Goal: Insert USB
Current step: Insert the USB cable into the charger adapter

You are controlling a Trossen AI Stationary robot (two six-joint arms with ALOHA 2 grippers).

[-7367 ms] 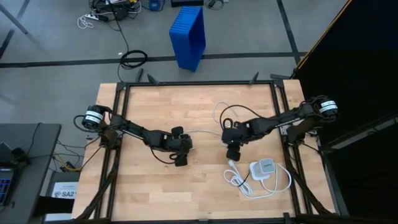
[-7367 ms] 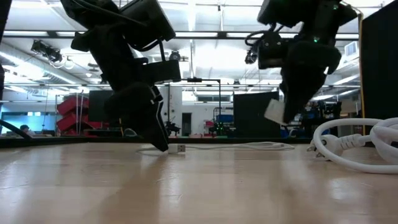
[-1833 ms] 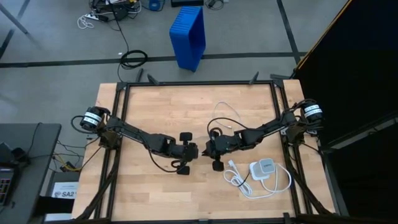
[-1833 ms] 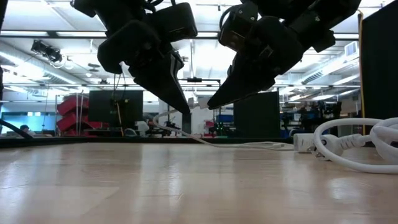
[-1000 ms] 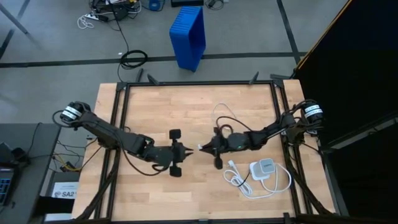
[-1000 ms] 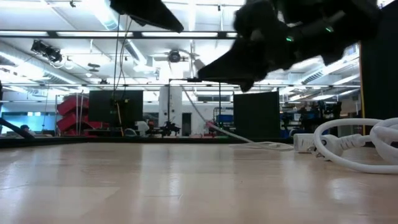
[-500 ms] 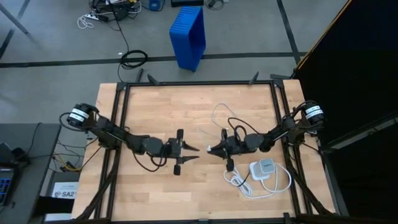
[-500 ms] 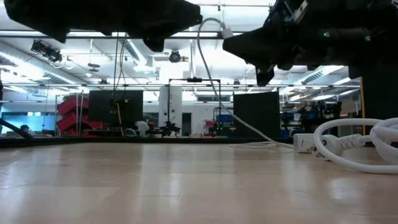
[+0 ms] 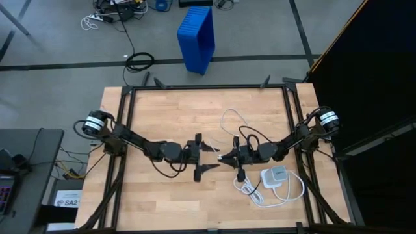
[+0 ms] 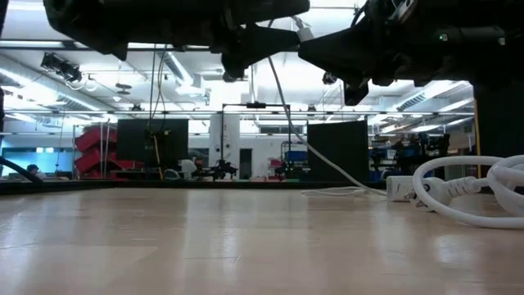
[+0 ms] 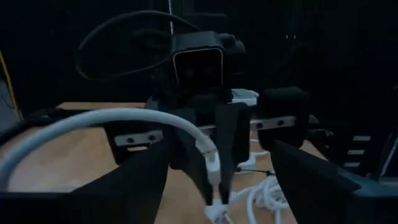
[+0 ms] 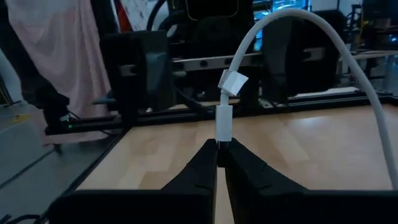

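Grippers face each other above the middle of the tabletop [image 9: 156,114], both raised off the wood. The right gripper [image 9: 222,158] has its jaws pinched tight on the USB [image 12: 224,118], holding the white plug end by its tip so the plug stands up from the jaws. Its thin cable [image 9: 229,117] arcs up and back toward the far right part of the tabletop. The left gripper [image 9: 209,156] has its jaws spread wide, holding nothing, just beside the plug. Near the right front corner lie a charger block [image 9: 275,175] and a thicker coiled cord [image 9: 251,191], well apart from the plug.
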